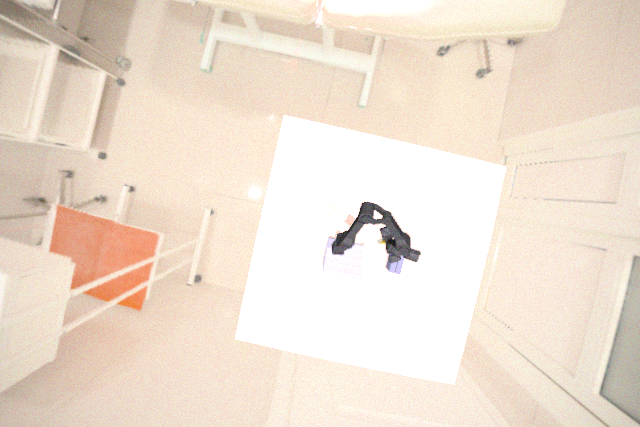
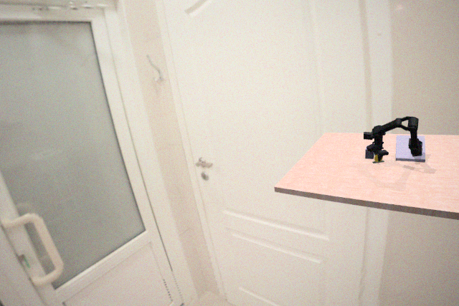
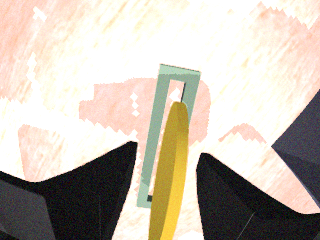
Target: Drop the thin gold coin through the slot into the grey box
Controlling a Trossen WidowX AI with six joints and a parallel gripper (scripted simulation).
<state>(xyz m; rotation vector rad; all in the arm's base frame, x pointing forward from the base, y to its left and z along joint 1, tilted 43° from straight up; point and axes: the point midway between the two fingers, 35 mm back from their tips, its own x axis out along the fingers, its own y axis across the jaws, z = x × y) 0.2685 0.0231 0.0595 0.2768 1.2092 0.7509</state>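
The gold coin [image 3: 172, 170] [image 2: 377, 158] [image 1: 382, 241] stands on edge in the green holder [image 3: 161, 100] [image 2: 378, 162]. In the wrist view its top edge runs between the fingers, with a gap on each side. My gripper [image 3: 168, 156] is partly open, pointing down around the coin's upper part, and touches neither face that I can see. The box [image 1: 394, 264] [image 2: 368, 153] stands close by; a dark side of it [image 3: 302, 145] shows at the right edge of the wrist view. Its slot is not visible now.
The arm's base stands on a lavender plate [image 1: 343, 267] [image 2: 403, 148], on the opposite side of the coin from the box in the exterior view. The table's edge [image 2: 333, 198] shows there. The top view is overexposed, so the table top looks plain white.
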